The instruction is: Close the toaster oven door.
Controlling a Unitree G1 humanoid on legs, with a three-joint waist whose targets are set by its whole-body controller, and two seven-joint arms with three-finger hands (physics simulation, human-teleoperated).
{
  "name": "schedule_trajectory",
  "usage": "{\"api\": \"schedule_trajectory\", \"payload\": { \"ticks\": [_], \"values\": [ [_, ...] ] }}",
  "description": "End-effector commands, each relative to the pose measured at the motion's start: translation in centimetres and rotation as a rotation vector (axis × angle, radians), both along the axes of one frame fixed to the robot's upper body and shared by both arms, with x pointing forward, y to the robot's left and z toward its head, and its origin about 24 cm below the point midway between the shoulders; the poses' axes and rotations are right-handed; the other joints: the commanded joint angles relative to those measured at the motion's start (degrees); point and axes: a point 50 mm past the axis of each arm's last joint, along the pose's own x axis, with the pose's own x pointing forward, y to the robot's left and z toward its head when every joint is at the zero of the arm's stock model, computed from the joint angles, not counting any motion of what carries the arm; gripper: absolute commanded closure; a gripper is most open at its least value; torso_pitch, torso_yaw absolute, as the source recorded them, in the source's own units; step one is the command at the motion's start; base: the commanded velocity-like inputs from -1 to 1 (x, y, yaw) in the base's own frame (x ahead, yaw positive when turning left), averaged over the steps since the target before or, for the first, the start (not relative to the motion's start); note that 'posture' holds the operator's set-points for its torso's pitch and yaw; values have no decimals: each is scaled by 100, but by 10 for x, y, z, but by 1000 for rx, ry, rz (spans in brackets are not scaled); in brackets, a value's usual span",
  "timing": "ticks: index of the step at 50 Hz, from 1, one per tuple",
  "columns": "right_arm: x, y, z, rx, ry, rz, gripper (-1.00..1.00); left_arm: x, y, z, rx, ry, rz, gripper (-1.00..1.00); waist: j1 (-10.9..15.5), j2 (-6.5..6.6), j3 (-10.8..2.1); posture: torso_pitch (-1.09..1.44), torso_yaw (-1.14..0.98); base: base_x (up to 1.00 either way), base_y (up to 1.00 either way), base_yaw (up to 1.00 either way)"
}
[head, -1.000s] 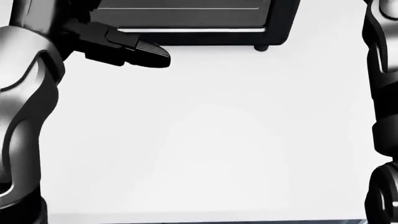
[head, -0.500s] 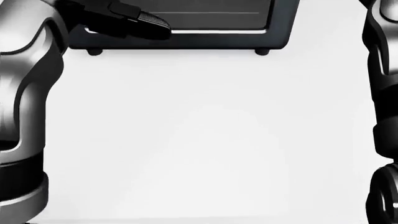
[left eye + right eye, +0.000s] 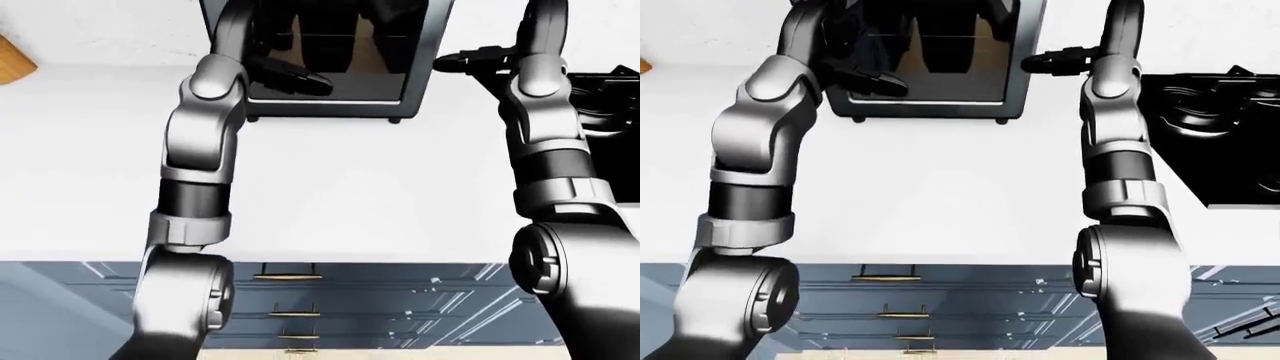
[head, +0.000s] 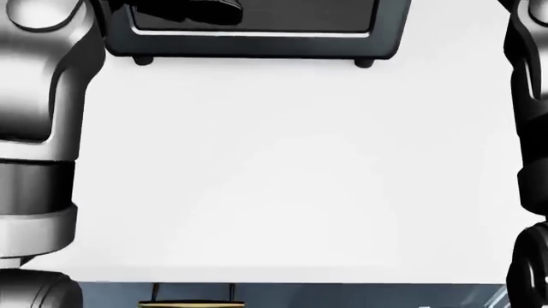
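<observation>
The black toaster oven (image 3: 330, 90) stands at the top centre of the white counter (image 4: 282, 179), its glass door (image 3: 930, 52) facing me and its top cut off by the view's edge. My left hand (image 3: 290, 75) is raised against the door glass with its fingers extended, closed on nothing; it shows as a black shape at the top of the head view (image 4: 197, 9). My right hand (image 3: 1042, 61) hovers just beside the oven's right side, fingers pointing left, open and empty.
A black stove (image 3: 1210, 112) lies in the counter to the right. A wooden object (image 3: 12, 60) sits at the far left edge. Blue drawers with brass handles (image 3: 285, 277) run below the counter's near edge.
My left hand has risen from just below the oven's lower edge up onto the door glass. The head view has shifted slightly, showing the counter's near edge and a drawer handle.
</observation>
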Motion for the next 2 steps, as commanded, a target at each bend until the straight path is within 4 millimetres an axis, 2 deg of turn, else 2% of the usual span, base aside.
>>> {"api": "schedule_trajectory", "payload": {
  "ticks": [1,2],
  "values": [
    [-7,3,29,-20,-110,9,-100,-4,-3,23,-6,-89,-15,-100,-15,-11,-169,0,0,0,0,0],
    [-7,3,29,-19,-110,9,-100,-3,-4,22,-8,-85,-16,-100,-17,-9,-169,0,0,0,0,0]
  ]
}}
